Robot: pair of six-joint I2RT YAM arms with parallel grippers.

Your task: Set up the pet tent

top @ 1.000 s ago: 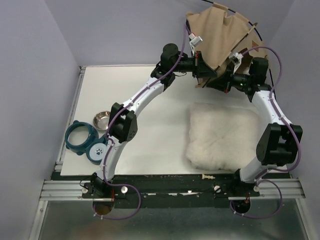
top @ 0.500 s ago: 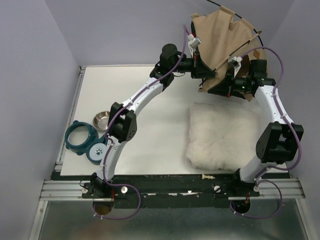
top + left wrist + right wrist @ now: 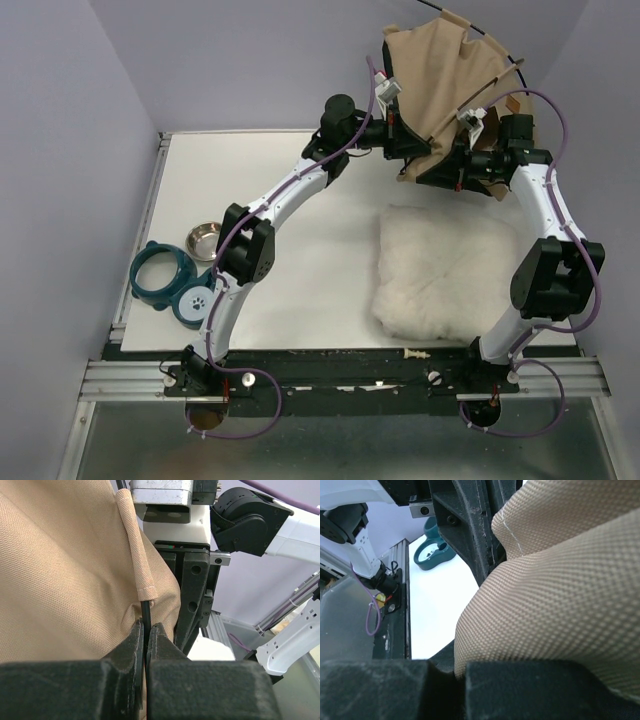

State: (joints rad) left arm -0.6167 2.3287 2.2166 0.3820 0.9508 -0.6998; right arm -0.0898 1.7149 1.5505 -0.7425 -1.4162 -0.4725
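The pet tent (image 3: pixel 440 75), tan fabric half-collapsed, hangs in the air over the far right corner of the tabletop (image 3: pixel 300 230), beyond the white cushion (image 3: pixel 445 270). Both claws meet at its lower edge. The left claw (image 3: pixel 146 630) is clenched on a thin black pole (image 3: pixel 145 611) just where it leaves a stitched fabric sleeve. The right claw (image 3: pixel 460 672) is clenched with a fold of the tan weave pinched between its fingers. A small brown label (image 3: pixel 512 103) shows on the right side of the tent; any writing on it is too small to read. A white paw print marks the light blue dish (image 3: pixel 197 303) at the near left. The left arm stretches diagonally from its base across the tabletop. The right arm rises along the right edge and bends inward.
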